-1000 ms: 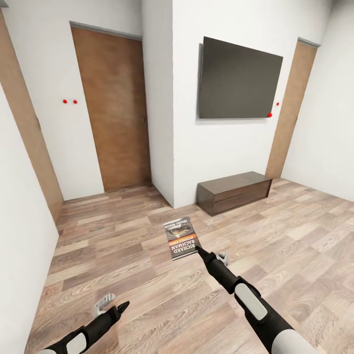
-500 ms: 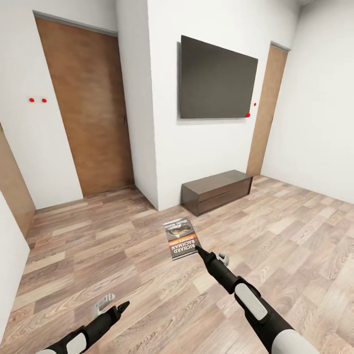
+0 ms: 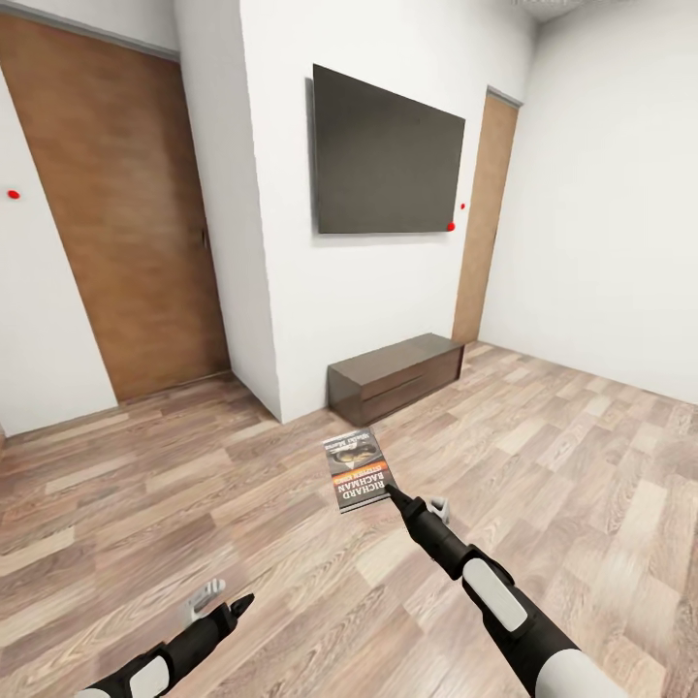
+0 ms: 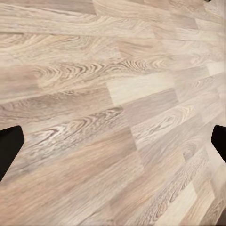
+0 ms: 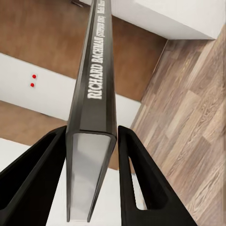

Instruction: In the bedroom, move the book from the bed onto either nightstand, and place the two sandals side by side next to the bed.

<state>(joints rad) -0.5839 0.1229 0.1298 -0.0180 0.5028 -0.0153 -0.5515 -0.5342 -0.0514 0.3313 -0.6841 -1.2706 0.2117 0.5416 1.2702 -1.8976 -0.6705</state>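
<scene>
- Right gripper (image 3: 390, 491) pinches the book (image 3: 355, 468) at its near corner; in the right wrist view the two fingers (image 5: 35, 181) stand on either side of the book's lower edge, pressed against the covers.
- Book is held flat-faced toward the head camera, clear of the floor (image 3: 174, 504), cover up, with the white lettering "RICHARD BACHMAN" readable upside down.
- Left gripper (image 3: 231, 609) hangs low at the near left, carrying nothing. In the left wrist view its dark fingertips (image 4: 9, 148) sit at opposite edges with bare planks between them, so the jaws are spread.
- Surroundings: a white-walled room with a wall-mounted screen (image 3: 386, 155) straight ahead, a low dark cabinet (image 3: 396, 376) below it on the floor, a brown door (image 3: 116, 213) at the far left and another door (image 3: 483, 218) at the far right.
- Status, book: lifted and in transit. Judged from this, the pick-up is complete; the placement on a nightstand is not yet done.
- Status, sandals: judged untouched, since neither gripper carries one.
- Remaining work, as judged: bring the book to a nightstand, set it down, release, then gather both sandals and lay them side by side next to the bed.
</scene>
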